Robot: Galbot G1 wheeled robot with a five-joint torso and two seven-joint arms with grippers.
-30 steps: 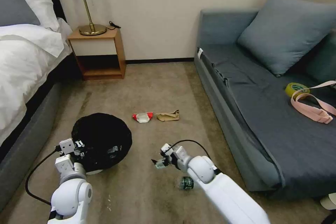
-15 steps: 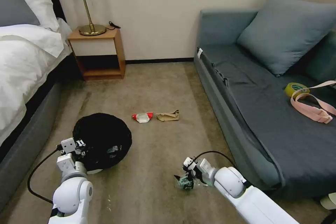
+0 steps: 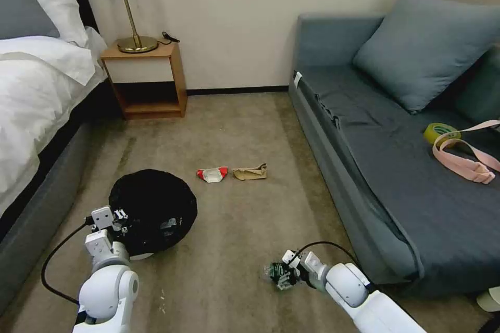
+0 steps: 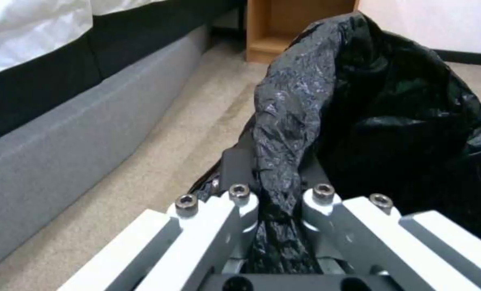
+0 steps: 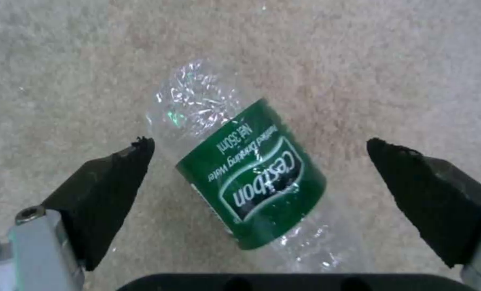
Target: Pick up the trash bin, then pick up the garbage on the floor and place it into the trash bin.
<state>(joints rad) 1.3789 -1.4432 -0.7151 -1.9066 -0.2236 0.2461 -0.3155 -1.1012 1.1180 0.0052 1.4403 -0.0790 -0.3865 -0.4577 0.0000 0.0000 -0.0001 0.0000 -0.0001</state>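
Low in the head view, right of centre, the right pincer [image 3: 282, 277] sits down at the carpet [image 3: 234, 130] around the clear green-labelled bottle [image 3: 277, 272], and the right wrist view shows its two black fingertips [image 5: 116, 178] spread wide with the bottle [image 5: 248, 178] lying on its side between them, neither pad touching the plastic, so nothing is held yet. At lower left of the head view the left pincer [image 3: 115, 218] is at the near rim of the trash bin [image 3: 153, 208]; the left wrist view shows its fingers closed on a fold of the black bag [image 4: 283, 133] at that rim. My worry is twofold: the bottle is thin, round and crinkled, lying at a slant to the fingertips, so it could roll or squirt out as they close; and the left grip looks to be mostly on bag film, which could slide or pull off the rim and tip the bin. The head view alone gives the layout, with the red-and-white wrapper [image 3: 212, 174] and the brown paper [image 3: 250, 171] side by side on the carpet near the frame's centre, well apart from the bottle. The wrist views alone settle how each pincer stands.
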